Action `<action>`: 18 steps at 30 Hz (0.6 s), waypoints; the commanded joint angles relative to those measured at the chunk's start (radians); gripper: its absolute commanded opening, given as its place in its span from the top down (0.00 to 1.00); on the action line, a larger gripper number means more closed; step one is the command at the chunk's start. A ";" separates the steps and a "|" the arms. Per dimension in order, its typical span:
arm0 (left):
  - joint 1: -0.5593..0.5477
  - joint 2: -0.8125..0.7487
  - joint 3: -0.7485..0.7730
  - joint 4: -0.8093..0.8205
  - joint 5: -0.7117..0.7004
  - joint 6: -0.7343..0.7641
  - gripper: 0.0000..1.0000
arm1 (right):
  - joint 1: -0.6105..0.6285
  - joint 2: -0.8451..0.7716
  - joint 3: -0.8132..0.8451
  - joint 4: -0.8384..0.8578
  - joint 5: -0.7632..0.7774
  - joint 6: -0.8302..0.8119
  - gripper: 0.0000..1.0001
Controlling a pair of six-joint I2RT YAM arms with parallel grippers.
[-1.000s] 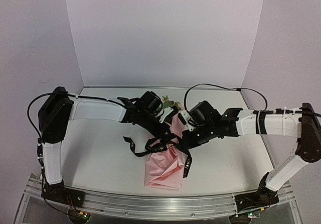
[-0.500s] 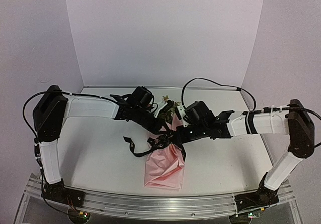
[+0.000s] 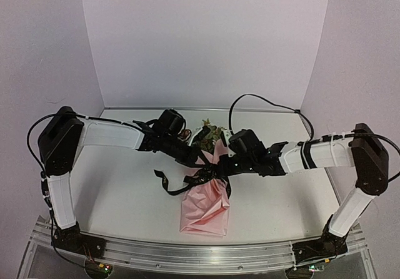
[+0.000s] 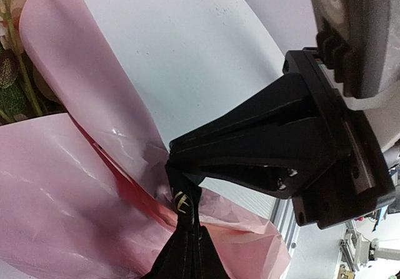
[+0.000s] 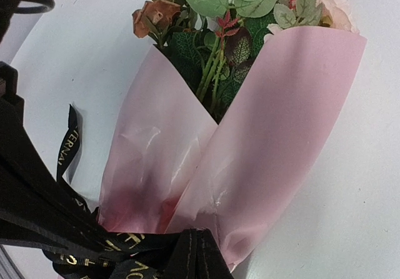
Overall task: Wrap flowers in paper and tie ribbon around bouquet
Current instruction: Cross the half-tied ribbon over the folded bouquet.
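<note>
On counter centre, bouquet flat, flowers toward 12. Left tool from 10, right tool from 2, both pinching ribbon at paper waist, likely tensioning to cinch knot.

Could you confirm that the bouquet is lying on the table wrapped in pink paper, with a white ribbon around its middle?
Not quite: the ribbon is black with light lettering, not white, as the right wrist view shows. The rest stands: the bouquet is lying on the table wrapped in pink paper, with the ribbon around its middle.
</note>
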 commanded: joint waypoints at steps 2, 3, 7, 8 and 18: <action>0.029 -0.067 -0.006 0.123 0.068 -0.101 1.00 | 0.017 0.009 0.001 0.040 0.019 -0.002 1.00; 0.033 -0.064 -0.005 0.125 0.079 -0.113 1.00 | 0.019 0.007 -0.001 0.040 0.019 -0.002 1.00; 0.034 -0.060 0.002 0.125 0.094 -0.128 1.00 | 0.019 -0.009 -0.014 0.053 0.020 0.003 1.00; 0.034 -0.059 0.003 0.125 0.097 -0.128 1.00 | 0.020 -0.013 -0.014 0.056 0.021 0.005 1.00; 0.046 -0.014 0.006 0.049 0.000 -0.148 1.00 | 0.018 -0.035 -0.024 0.046 0.019 0.010 0.97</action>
